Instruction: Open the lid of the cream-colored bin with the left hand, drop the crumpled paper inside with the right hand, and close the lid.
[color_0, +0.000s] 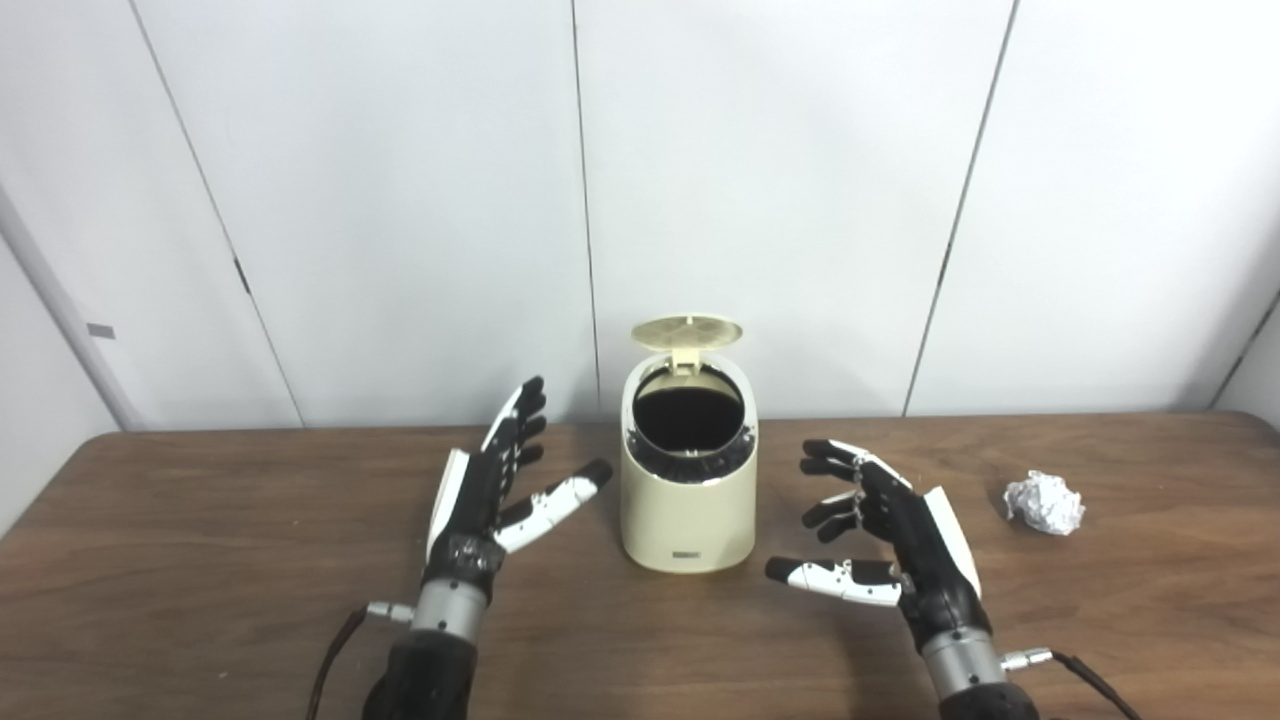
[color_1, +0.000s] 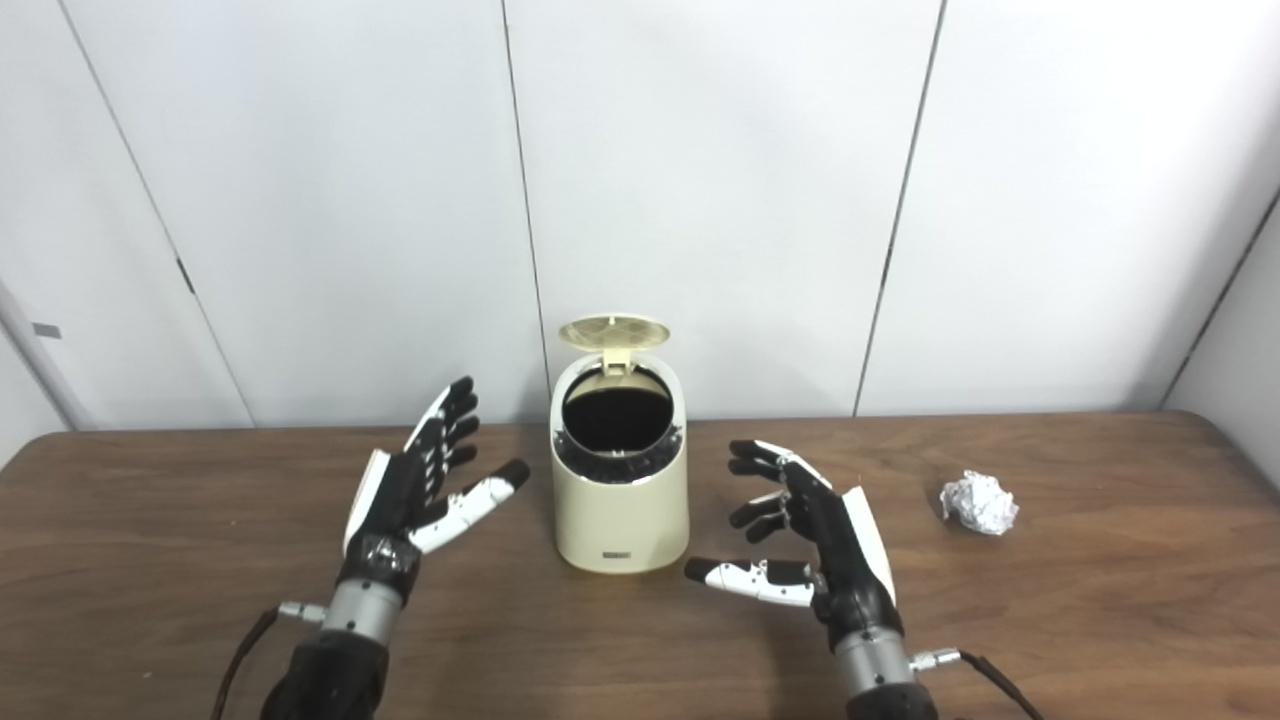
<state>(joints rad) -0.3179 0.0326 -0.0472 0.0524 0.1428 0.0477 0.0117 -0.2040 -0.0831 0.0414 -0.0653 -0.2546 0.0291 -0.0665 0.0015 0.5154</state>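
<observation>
Both hands sit nearest, over the near half of the table (color_0: 200, 560), a wide brown wood top running edge to edge, with its far edge against a white panelled wall (color_0: 400, 200). Bare wood lies left of the left hand, between hands and bin, and along the near edge.

At centre, toward the far edge, stands the bin (color_0: 688, 500), cream, upright. Its lid (color_0: 687, 333) is tipped up and back on a far-side hinge, so the round mouth is uncovered. Inside looks dark; what it holds cannot be made out.

Left hand (color_0: 495, 480) is just left of the bin, palm toward it, fingers spread and straight, holding nothing, thumb tip near the bin wall but apart from it. Right hand (color_0: 880, 520) is just right of the bin, fingers loosely curled and apart, also holding nothing.

Smallest, the paper (color_0: 1044, 503), a crumpled white ball, lies on the table right of the right hand, apart from it, toward the right edge.
</observation>
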